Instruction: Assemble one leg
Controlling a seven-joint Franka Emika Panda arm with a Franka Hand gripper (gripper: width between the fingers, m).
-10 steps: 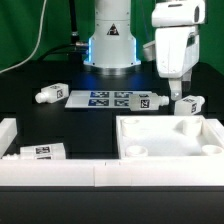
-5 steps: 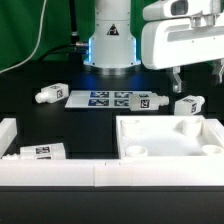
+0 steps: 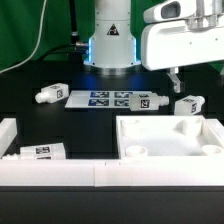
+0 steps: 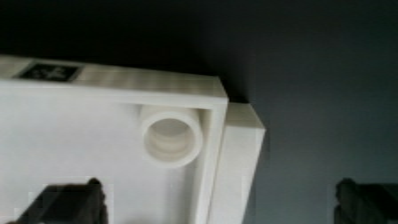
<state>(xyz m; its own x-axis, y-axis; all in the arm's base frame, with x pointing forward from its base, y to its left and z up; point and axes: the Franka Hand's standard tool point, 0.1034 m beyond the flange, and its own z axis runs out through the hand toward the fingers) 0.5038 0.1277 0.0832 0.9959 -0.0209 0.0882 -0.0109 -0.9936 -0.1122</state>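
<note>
Turning at the wrist over the last second, the tool point(image 3: 196, 77) had swung from showing its narrow side to showing its broad face in the exterior view, and it seemed to have risen a touch. It held nothing. The leg point(image 3: 188, 104) lay untouched on the black tabletop point(image 3: 60, 125), just beside the far corner of the tray point(image 3: 160, 122) and below the tool. I judged this a re-aiming before any grasp, with the assembly hardly begun.

The wrist view settled what the exterior view left unclear: both fingertips point(image 4: 71, 200) stood wide apart with nothing between them, hanging over a tray corner and its hole point(image 4: 173, 135). The leg did not appear there. Only the exterior view showed it, along with the marker board point(image 3: 108, 99).
</note>
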